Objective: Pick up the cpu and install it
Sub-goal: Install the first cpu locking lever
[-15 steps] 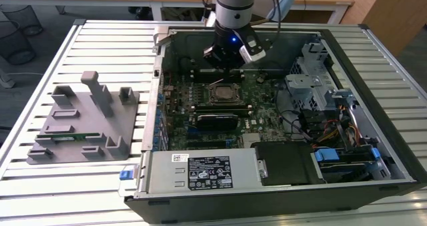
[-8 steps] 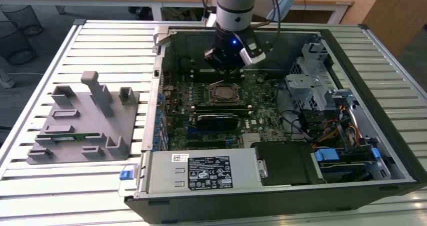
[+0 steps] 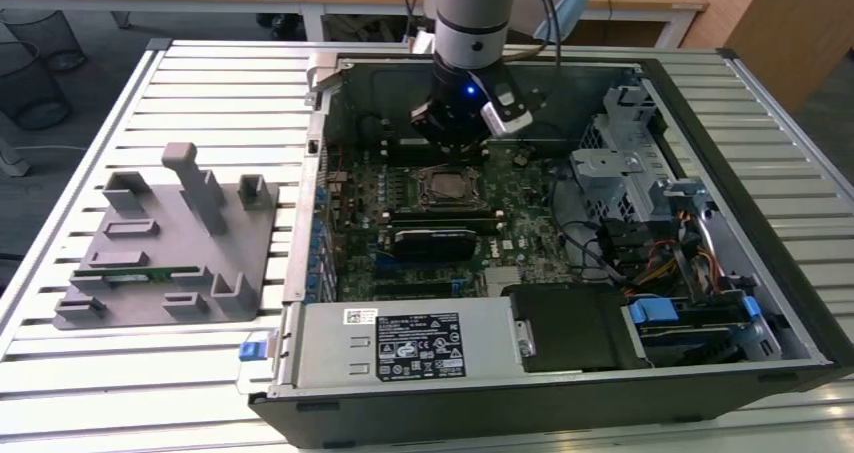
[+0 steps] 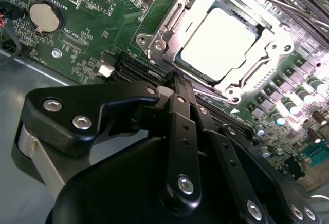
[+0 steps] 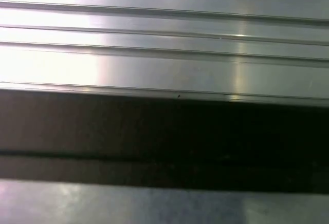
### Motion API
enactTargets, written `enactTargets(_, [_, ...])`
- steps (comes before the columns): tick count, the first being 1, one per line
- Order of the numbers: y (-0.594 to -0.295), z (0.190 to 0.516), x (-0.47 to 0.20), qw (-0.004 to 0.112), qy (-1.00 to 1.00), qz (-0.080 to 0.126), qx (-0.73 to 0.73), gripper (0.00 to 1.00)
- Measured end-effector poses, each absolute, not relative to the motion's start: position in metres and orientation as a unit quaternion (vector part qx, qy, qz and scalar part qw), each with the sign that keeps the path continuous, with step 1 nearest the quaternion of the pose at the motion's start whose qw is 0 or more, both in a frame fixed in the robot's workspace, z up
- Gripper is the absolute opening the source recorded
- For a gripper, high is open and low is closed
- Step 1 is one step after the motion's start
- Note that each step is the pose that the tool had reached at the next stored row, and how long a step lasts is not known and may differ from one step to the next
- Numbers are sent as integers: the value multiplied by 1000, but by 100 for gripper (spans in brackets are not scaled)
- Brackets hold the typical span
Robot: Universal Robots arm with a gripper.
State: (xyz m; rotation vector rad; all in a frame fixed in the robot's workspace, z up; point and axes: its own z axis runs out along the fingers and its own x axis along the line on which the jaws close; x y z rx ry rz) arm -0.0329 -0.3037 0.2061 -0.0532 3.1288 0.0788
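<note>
- The cpu [image 4: 220, 38] sits in the motherboard socket [image 4: 154, 31], silver top up, metal frame around it; in the exterior view it is the square at the board's middle [image 3: 437, 183].
- My gripper [image 4: 177, 77]: fingers [image 4: 181, 88] drawn together to a narrow point, nothing between them that I can see. The tip hangs just beside the socket's near edge, apart from the chip.
- In the exterior view the gripper [image 3: 454, 145] stands over the board inside the open computer case [image 3: 747, 303], just beyond the socket.
- Grey parts fixture [image 3: 167, 258] on the slatted table [image 3: 80, 373], at the exterior view's left, well apart from the arm.
- My reading: pickup and placing are done; the chip looks seated. The step in hand is the close of the install.
- Next move calls for a clean retreat, no brushing the frame or the capacitors [image 4: 288, 113] alongside.
- Cannot tell whether the frame is latched.
</note>
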Motion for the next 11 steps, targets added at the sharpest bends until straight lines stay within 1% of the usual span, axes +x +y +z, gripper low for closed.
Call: enactTargets(11, [-304, 199, -29, 6, 1000, 25, -17, 11])
